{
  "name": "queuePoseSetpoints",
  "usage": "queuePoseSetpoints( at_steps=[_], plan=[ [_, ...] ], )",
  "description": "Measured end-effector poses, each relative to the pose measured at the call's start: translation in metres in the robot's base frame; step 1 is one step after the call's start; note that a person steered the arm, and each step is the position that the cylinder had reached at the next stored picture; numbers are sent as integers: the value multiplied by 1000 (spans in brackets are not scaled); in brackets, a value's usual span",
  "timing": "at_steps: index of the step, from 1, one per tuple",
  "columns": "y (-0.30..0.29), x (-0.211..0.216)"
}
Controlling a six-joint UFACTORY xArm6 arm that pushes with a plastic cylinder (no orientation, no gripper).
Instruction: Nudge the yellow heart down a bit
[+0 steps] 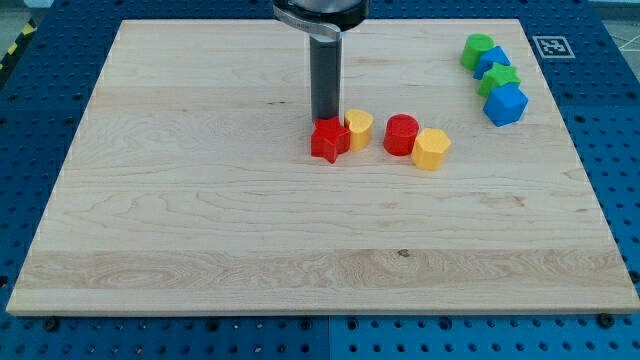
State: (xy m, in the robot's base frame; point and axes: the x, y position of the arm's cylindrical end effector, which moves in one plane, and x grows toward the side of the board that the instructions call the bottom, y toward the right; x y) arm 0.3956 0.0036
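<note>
Yellow heart [359,128] is seen near board [200,230] centre, touching red star [329,140] at its left. My tip [325,119] is set just above the star; no gripper is fitted. Wide bare wood lies below; red cylinder [401,134] w/ yellow block [431,148] sit right.

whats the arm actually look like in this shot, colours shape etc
Only its end shows: a straight, dark grey rod with a slight sheen, hanging from a wider black round collar with a pale rim at the view's top. My tip is plain and blunt. No cables or markings visible.
</note>
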Motion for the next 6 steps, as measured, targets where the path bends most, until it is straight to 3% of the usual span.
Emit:
queuePoseSetpoints(
  at_steps=[3, 6],
  plan=[
    [20, -21],
    [22, -7]
  ],
)
